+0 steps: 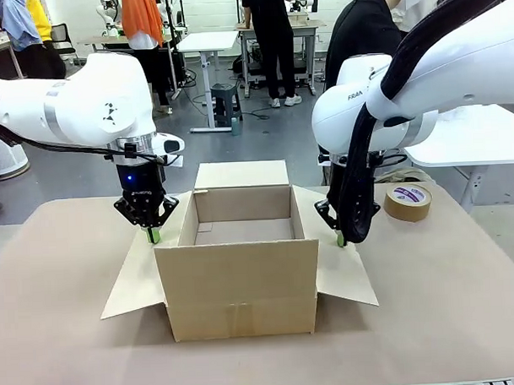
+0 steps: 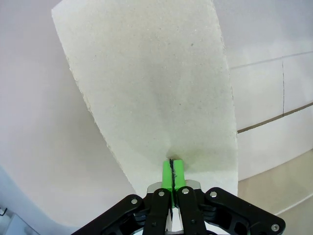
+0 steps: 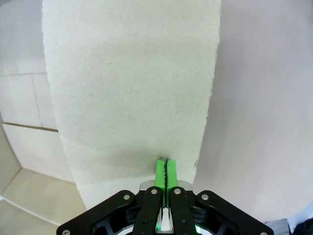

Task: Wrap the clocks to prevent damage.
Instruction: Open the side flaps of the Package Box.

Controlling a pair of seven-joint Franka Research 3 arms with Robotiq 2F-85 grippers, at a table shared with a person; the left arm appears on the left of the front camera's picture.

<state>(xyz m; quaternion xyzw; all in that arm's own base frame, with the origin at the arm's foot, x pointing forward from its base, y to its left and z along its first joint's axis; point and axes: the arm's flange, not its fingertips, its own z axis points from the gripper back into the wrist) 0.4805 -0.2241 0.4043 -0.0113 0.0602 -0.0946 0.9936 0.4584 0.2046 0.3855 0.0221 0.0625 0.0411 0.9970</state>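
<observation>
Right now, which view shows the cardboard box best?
Front view: the whole cardboard box, flaps spread, interior visible. The left wrist view gives one side flap close up, with the shut left gripper against it; the right wrist view gives the opposite flap with the shut right gripper.

Front camera faces across table [image 1: 68, 334]; 2 wrist cameras close over box flaps [image 2: 156, 88].

Bright, even overhead light fills the front view; the cardboard box [image 1: 239, 282] casts only a faint, soft shadow on the table [image 1: 68, 343]. Both wrist views are washed out (nearly white), each flap [image 2: 156, 88] [image 3: 132, 83] showing a small dark smudge of shadow just above the green pads [image 2: 167, 172] [image 3: 160, 175]. Nothing looks blurred.
</observation>
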